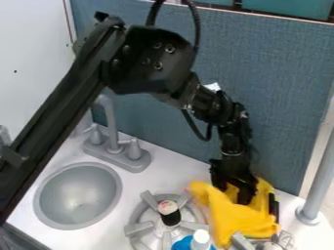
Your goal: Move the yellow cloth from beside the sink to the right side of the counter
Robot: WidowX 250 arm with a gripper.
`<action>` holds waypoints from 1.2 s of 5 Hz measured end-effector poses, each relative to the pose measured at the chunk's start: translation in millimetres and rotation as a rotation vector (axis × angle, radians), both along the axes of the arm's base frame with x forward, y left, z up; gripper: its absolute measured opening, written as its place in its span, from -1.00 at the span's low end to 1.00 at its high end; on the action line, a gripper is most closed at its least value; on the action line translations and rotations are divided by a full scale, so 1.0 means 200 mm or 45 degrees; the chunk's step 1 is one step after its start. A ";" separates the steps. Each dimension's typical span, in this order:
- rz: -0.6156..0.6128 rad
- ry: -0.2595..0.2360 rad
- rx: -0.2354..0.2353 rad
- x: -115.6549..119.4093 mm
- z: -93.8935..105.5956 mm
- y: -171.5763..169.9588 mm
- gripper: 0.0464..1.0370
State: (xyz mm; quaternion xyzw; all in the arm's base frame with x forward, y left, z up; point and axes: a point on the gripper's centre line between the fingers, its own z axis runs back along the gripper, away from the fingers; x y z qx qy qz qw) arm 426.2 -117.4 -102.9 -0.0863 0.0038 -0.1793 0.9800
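Starting at the left, my black arm (62, 105) slants in past a round grey sink (77, 193) set in the white tabletop (108, 232). Behind the sink stands a grey faucet (111, 122) with a handle on each side. Nearer the middle is a grey stove burner (139, 228) with raised prongs; a small dark cylinder (171, 218) with a pale top stands at its center. A blue and white object (201, 238) is at the front edge of the view. Right of the burner, my gripper (233, 194) points down, touching a crumpled yellow cloth (244, 219) beside a blue-grey panel (287, 112). I cannot tell whether my jaws are released or clenched on it. At far right, a grey post (321, 178) stands upright.
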 end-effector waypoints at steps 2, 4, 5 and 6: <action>0.035 -0.036 -0.026 0.04 0.01 -0.03 0.93; 0.060 -0.117 0.129 0.00 0.16 0.06 0.93; 0.094 -0.159 0.126 -0.02 0.31 0.10 0.93; 0.102 -0.121 0.171 -0.11 0.41 0.15 0.93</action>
